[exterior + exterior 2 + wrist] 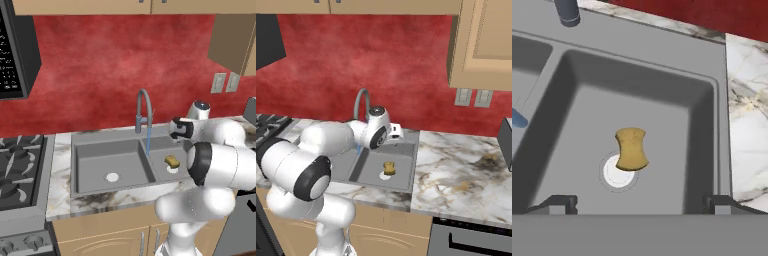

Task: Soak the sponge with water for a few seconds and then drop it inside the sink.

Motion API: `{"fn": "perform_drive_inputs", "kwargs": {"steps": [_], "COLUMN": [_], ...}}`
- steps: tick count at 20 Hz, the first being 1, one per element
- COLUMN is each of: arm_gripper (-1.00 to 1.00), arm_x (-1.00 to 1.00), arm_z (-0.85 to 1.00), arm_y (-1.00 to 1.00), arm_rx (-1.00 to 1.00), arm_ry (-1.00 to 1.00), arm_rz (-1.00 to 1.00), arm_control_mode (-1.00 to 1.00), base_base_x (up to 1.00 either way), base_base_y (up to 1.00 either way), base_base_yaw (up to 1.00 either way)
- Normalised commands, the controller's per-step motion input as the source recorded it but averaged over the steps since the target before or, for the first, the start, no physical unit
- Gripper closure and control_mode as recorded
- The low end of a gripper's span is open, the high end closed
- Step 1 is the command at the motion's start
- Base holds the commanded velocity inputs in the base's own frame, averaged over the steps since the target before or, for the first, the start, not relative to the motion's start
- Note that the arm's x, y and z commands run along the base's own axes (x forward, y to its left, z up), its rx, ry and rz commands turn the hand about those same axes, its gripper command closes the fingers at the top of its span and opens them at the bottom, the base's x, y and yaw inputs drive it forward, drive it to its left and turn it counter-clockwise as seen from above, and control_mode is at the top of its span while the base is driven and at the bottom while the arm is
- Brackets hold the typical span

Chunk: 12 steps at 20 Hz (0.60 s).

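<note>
I see the sponge (631, 148) lying in the right sink (707, 110) basin, partly over the drain (614, 176). My fingertips (556, 204) are spread wide, nothing between them. Faucet base (567, 12) top left, marble counter (747, 115) right.

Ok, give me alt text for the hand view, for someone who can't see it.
A yellow-tan sponge lies in a grey sink basin, overlapping the pale round drain. The open gripper hangs above, holding nothing.

The yellow-tan sponge (631, 148) lay flat in the sink's (662, 65) right basin, overlapping its drain; water (148, 141) ran onto the divider
</note>
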Motion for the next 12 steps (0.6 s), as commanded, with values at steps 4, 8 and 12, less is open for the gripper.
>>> {"fn": "perform_drive_inputs", "kwargs": {"steps": [4,8,12], "arm_gripper": [-1.0,-1.0,-1.0], "arm_x": [-0.28,-0.42,-0.59], "arm_z": [0.61,0.58,0.55], "arm_y": [0.0,0.0,0.0], "arm_rx": [0.0,0.0,0.0], "arm_ry": [-0.1,-0.09,-0.07], "arm_rz": [-0.01,-0.01,0.0], "arm_control_mode": [-1.0,-1.0,-1.0], "base_base_x": [0.0,0.0,0.0], "base_base_y": [0.0,0.0,0.0], "base_base_yaw": [0.0,0.0,0.0]}}
